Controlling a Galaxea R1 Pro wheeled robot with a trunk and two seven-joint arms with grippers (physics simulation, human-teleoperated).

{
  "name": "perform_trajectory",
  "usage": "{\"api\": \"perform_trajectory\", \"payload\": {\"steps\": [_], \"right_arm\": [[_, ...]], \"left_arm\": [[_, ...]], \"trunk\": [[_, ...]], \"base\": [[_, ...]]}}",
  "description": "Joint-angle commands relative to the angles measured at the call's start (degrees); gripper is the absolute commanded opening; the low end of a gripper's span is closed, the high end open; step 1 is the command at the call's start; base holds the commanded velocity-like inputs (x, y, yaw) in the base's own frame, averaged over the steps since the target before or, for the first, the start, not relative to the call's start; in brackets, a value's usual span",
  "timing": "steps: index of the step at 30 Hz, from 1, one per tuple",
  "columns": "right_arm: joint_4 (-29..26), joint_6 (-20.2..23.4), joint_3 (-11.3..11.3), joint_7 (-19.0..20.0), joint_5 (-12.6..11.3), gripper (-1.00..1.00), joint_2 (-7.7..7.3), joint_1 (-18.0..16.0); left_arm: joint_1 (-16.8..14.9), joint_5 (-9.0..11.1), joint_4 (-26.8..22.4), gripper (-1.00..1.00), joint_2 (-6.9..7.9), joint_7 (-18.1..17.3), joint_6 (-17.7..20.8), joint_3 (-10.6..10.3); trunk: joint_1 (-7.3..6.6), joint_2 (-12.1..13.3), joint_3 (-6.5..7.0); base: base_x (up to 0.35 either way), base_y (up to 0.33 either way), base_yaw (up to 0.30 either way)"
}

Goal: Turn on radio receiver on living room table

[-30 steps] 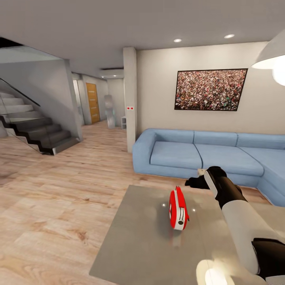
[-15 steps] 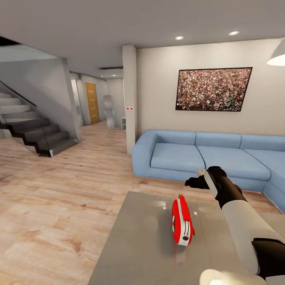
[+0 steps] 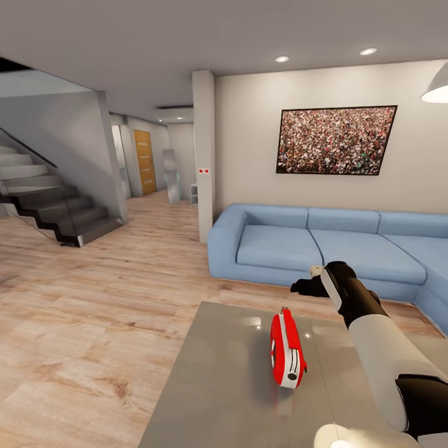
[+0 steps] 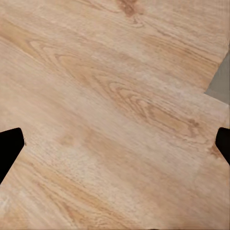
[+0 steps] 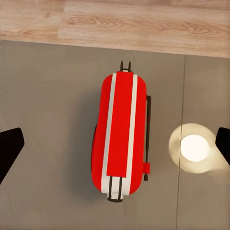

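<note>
Barely any shift since half a second ago: radio [image 3: 287, 350] upright mid-table [image 3: 211, 386], same spot, right gripper [image 3: 303, 287] hovering just beyond its far side with jaws spread wide, nothing held. From right wrist view, radio [image 5: 121, 136] seen top-down, centred between the parted fingertips [image 5: 9, 148]. Left fingertips [image 4: 10, 148] likewise spread apart over bare wood floor [image 4: 110, 110], table corner [image 4: 221, 84] at edge.

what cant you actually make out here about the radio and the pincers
- Radio receiver: its dial face is turned edge-on in the head view, and the right wrist view sees its top.
- Right pincer: fingers cut off by the frame edges.
- Left pincer: likewise, over the floor.
</note>
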Motion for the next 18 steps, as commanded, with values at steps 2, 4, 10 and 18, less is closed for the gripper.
{"api": "perform_trajectory", "payload": {"steps": [2,4,10,18], "right_arm": [[0.0,0.0,0.01,0.1,-0.01,1.0,-0.02,0.0],[0.05,0.0,0.01,0.17,-0.03,1.0,-0.06,0.0],[0.09,0.0,0.03,0.22,-0.03,1.0,-0.18,0.0],[0.16,0.0,0.04,0.23,-0.02,1.0,-0.26,0.0]], "left_arm": [[0.0,-0.04,0.02,1.0,0.25,0.1,-0.47,0.24],[0.0,-0.07,0.09,1.0,0.74,0.15,-0.88,1.3],[0.0,-0.08,0.26,1.0,1.52,0.12,-1.21,4.12],[0.0,-0.15,0.47,1.0,1.68,0.12,-2.46,4.48]], "trunk": [[0.0,0.0,0.0],[0.0,0.0,0.0],[0.0,0.0,0.0],[0.0,0.0,0.0]], "base": [[0.0,0.0,0.0],[0.0,0.0,0.0],[0.0,0.0,0.0],[0.089,0.0,0.0]]}}
